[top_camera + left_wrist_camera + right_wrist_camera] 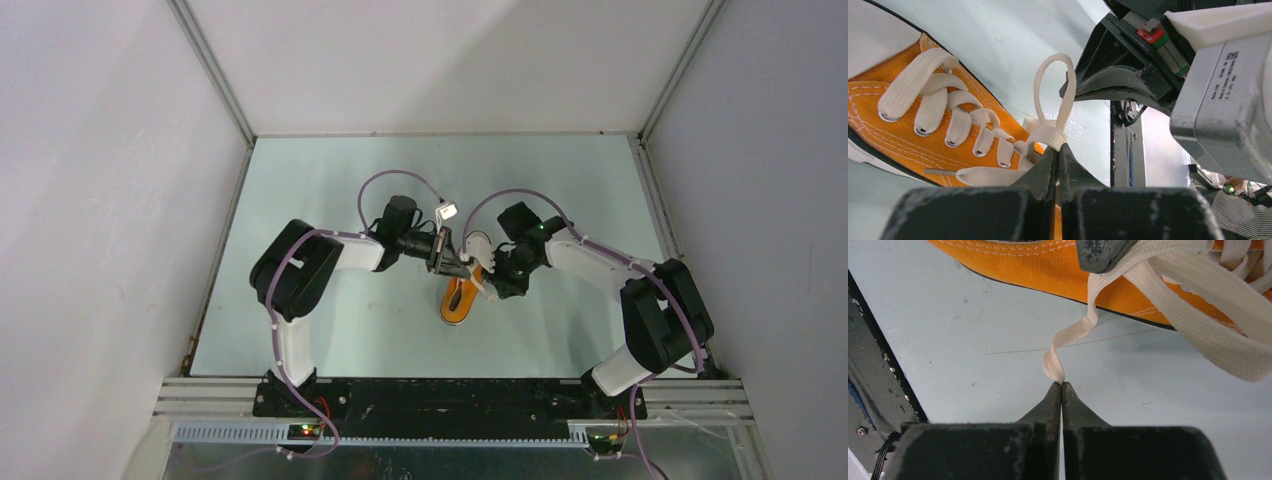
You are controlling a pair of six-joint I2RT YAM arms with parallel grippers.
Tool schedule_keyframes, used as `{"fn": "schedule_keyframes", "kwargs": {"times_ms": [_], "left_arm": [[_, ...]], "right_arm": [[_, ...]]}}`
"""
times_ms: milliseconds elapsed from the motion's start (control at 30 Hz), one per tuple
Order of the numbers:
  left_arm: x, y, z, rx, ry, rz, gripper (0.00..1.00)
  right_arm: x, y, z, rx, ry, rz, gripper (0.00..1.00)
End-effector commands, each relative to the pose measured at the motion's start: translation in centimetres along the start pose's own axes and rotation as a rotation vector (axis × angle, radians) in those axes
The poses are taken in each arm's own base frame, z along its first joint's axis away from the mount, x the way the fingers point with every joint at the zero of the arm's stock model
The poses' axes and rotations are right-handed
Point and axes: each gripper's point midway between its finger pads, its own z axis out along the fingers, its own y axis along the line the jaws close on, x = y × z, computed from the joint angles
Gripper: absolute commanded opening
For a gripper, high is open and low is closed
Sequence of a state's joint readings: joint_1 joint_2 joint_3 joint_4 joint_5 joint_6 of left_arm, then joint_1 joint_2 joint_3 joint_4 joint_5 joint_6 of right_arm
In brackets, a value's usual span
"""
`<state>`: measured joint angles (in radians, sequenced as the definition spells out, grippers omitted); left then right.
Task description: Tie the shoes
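left wrist view: left gripper (1057, 152) pinches a lace loop (1038, 87) on the shoe (898, 135) in the middle of the table (330, 200), right gripper (1061, 386) clamps a lace tail (1052, 365), so the bow looks only half made.

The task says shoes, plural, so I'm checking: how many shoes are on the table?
1. The orange sneaker sits in the middle of the top view, the left claw and right claw each shut on its white lace. No second shoe shows.

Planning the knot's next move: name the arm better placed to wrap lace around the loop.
Right. The right gripper is shut on the free lace strand, so it can likely carry it round; the left gripper pins the loop.
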<state>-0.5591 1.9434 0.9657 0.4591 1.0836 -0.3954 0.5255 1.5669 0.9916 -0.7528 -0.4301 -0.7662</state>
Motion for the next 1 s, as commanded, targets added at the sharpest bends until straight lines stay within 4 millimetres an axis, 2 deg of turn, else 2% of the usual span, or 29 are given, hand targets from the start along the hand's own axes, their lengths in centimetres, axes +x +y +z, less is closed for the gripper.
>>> {"fn": "schedule_keyframes", "kwargs": {"times_ms": [0,33,67,200,233,300,400,467,600,700,867,900,933,967], "left_arm": [[-1.8,1.1,-0.5,-0.037,-0.054,0.028,0.0],[-2.0,0.9,-0.6,-0.019,-0.061,0.036,0.0],[-2.2,0.7,-0.6,-0.006,-0.067,0.031,0.0],[-2.0,-0.3,-1.0,0.079,-0.044,0.016,0.0],[-1.9,-0.7,-1.2,0.103,-0.034,0.016,0.0],[-1.8,-1.0,-1.2,0.131,-0.028,0.011,0.0],[-2.1,-1.3,-1.1,0.153,-0.034,-0.001,0.0],[-2.1,-1.6,-1.2,0.163,-0.031,-0.011,0.0],[-2.3,-2.3,-1.4,0.185,-0.015,-0.012,0.0],[-2.2,-2.5,-1.5,0.188,0.002,-0.023,0.0],[-1.6,-1.7,-1.5,0.153,0.043,-0.033,0.0],[-0.7,-1.5,-1.7,0.139,0.072,-0.047,0.0],[-1.0,-1.4,-1.7,0.133,0.079,-0.031,0.0],[0.0,-1.2,-1.9,0.125,0.112,-0.029,0.0]], "right_arm": [[-1.0,0.1,-1.0,0.013,-0.053,0.004,0.0],[-0.9,0.2,-1.1,0.008,-0.052,0.007,0.02],[-1.0,0.3,-1.5,-0.003,-0.055,0.017,0.08],[-2.1,-0.8,-4.9,-0.022,-0.148,0.041,0.28],[-2.6,-1.8,-6.0,-0.001,-0.183,0.017,0.31],[-2.9,-3.1,-7.0,0.05,-0.198,-0.036,0.35],[-4.6,-5.6,-7.6,0.149,-0.25,-0.164,0.39],[-6.0,-6.7,-7.7,0.195,-0.278,-0.245,0.41],[-8.5,-7.1,-7.1,0.224,-0.306,-0.447,0.44],[-10.1,-7.2,-6.7,0.239,-0.327,-0.562,0.5],[-11.4,-6.8,-6.0,0.235,-0.335,-0.71,0.54],[-11.3,-6.4,-5.8,0.221,-0.328,-0.724,0.55],[-11.4,-6.0,-5.6,0.211,-0.32,-0.768,0.55],[-11.1,-5.8,-5.3,0.197,-0.305,-0.796,0.55]]}}
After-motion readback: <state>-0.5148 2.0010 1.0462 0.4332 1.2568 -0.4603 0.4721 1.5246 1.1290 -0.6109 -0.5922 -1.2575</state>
